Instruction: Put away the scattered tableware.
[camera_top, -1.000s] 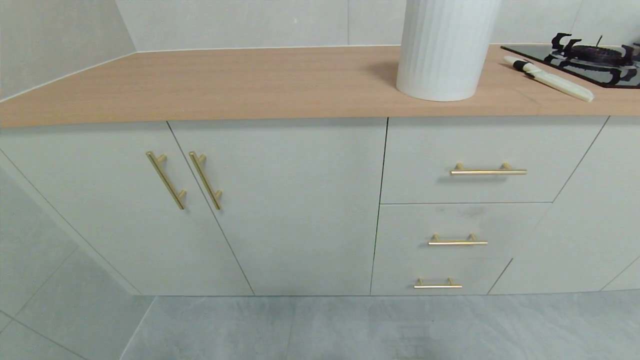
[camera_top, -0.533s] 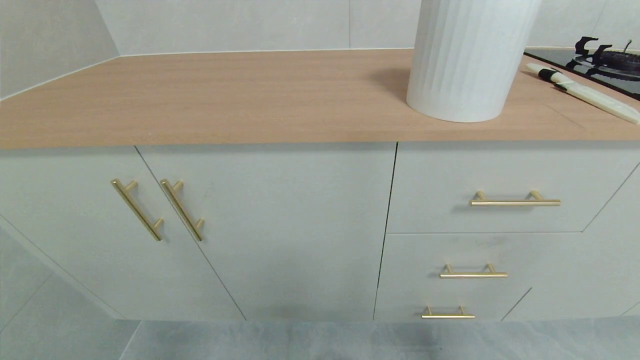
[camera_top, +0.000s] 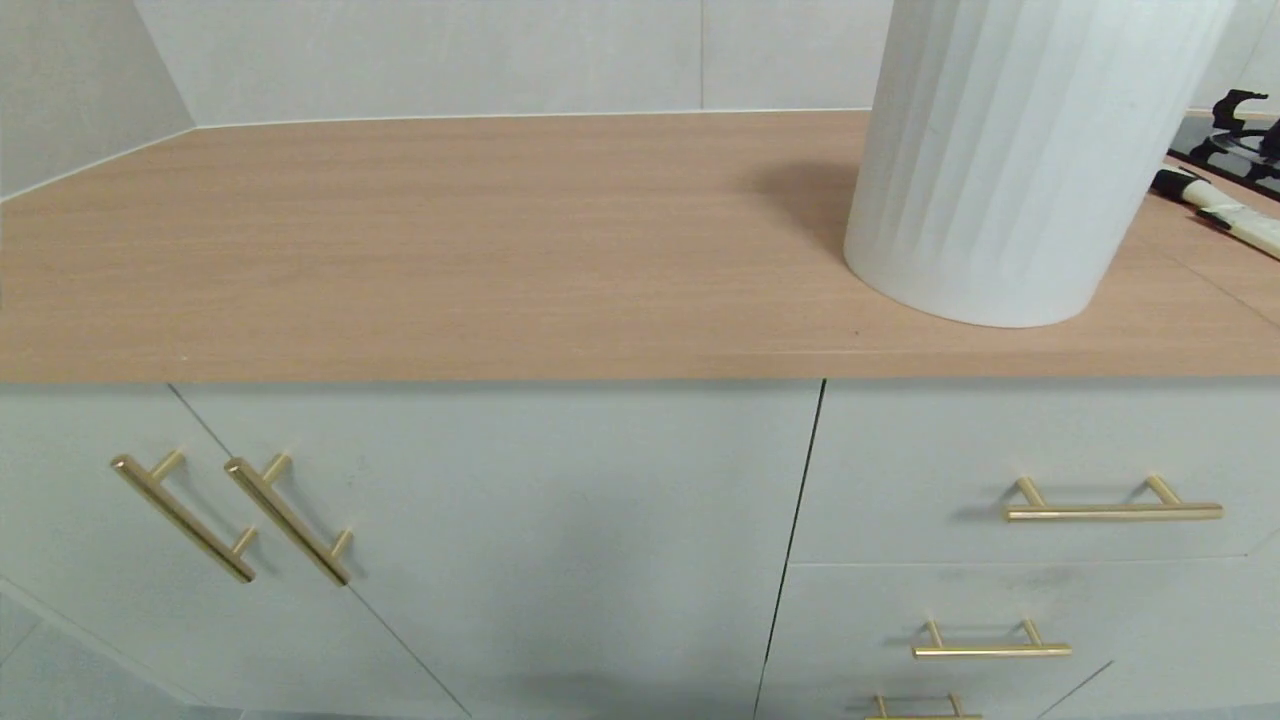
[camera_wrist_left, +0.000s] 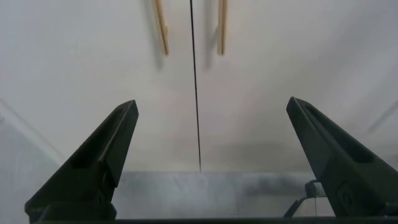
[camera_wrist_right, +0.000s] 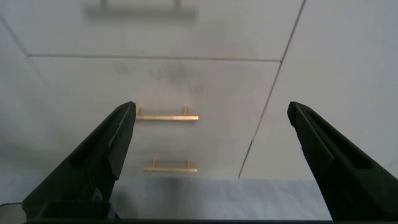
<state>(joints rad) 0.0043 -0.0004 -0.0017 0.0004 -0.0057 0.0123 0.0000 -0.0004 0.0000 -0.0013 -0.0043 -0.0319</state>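
Note:
A tall white ribbed container stands on the wooden countertop at the right. Beyond it, at the right edge, lies a cream-handled knife beside the black stove grate. My left gripper is open, held low before the two cabinet doors with their gold handles. My right gripper is open too, low in front of the drawer fronts and their gold handles. Nothing sits between either pair of fingers.
Below the counter are two cabinet doors with slanted gold handles at the left and a stack of drawers with gold bar handles at the right. Grey tiled wall backs the counter. Grey floor lies beneath the grippers.
The whole head view has shifted: the counter and white container have grown larger and lower in the picture, so the camera has come closer. No object on the counter has moved.

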